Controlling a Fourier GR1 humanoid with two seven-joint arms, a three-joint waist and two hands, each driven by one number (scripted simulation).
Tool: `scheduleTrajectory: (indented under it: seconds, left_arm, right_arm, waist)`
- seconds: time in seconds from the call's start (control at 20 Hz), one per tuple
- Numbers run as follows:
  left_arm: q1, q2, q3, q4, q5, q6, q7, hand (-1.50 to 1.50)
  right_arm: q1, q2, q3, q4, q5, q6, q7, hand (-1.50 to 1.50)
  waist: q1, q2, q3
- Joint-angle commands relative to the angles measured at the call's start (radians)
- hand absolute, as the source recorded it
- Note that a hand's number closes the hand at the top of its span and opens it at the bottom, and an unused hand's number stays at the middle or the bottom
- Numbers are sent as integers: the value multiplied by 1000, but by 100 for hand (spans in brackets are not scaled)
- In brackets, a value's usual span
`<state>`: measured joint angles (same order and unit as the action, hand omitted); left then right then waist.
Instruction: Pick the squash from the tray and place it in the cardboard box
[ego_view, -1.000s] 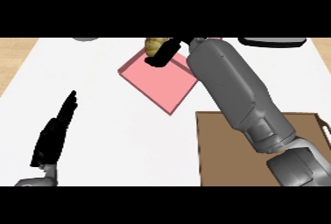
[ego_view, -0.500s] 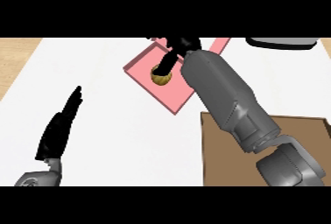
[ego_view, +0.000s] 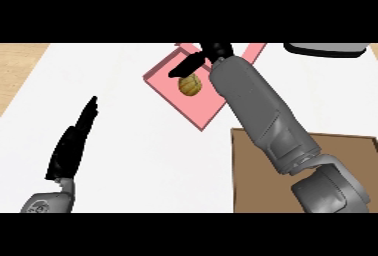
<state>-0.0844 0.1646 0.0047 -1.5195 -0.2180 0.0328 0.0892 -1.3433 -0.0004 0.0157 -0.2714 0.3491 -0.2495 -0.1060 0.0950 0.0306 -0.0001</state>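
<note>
A tan, ribbed squash (ego_view: 190, 86) lies in the pink cardboard box at the upper middle of the counter. My right hand (ego_view: 210, 52) hovers just beyond the squash, its fingers spread. The thumb (ego_view: 186, 68) reaches down-left to the squash's top edge without curling round it. The grey right forearm runs alongside the squash's right side and hides part of the box. The brown tray sits at the lower right, partly covered by that arm. My left hand (ego_view: 72, 142) rests open at the lower left, fingers straight.
A dark grey object (ego_view: 325, 49) shows at the top right edge. White counter top spreads between the left hand and the box. A wooden strip (ego_view: 18, 65) borders the counter on the left.
The box now shows at about the same height in the view as a second ago. The right hand has stayed at the squash's far side. The left hand has barely shifted.
</note>
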Motion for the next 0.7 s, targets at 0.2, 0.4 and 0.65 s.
scheduleTrajectory:
  seconds: [0.2,0.4,0.65]
  left_arm:
    - [-4,3,11,19,-5,7,-10,0]
    - [-32,4,32,46,4,11,-2,0]
    - [17,19,32,-3,10,-5,1,0]
  right_arm:
    - [28,-73,-225,-25,-204,-11,-151,-150]
    - [24,-132,-291,-6,-252,-9,-172,-150]
    - [74,-274,-352,28,-286,6,-201,-150]
  waist:
    - [-22,7,1]
    - [-39,1,0]
    - [-36,-3,1]
